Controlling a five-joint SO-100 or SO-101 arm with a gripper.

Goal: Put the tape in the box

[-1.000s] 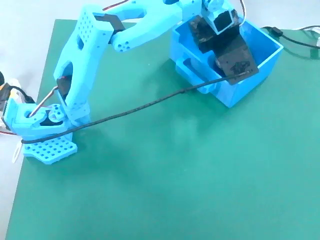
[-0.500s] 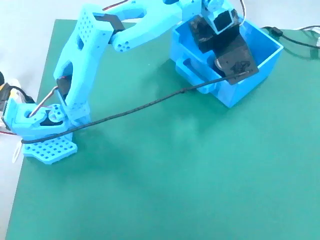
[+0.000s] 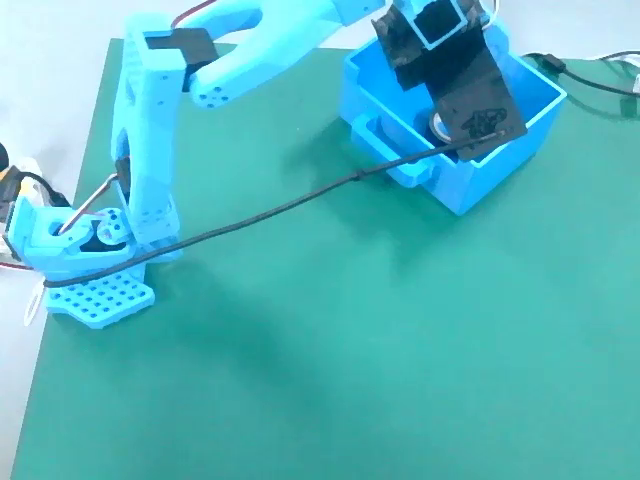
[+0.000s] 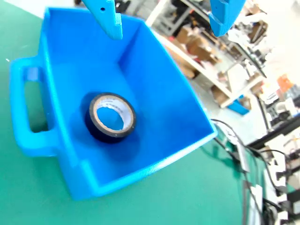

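Tape [image 4: 110, 117] lies flat on floor of box [image 4: 173, 122], free of hand [image 4: 164, 16]. Hand released, fingers spread wide above box. Best move, my guess: lift straight up, keep fingers clear of rim and handle.

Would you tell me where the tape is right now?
In the wrist view the tape lies flat on the floor of the box, toward its handle side, with the open gripper above it.
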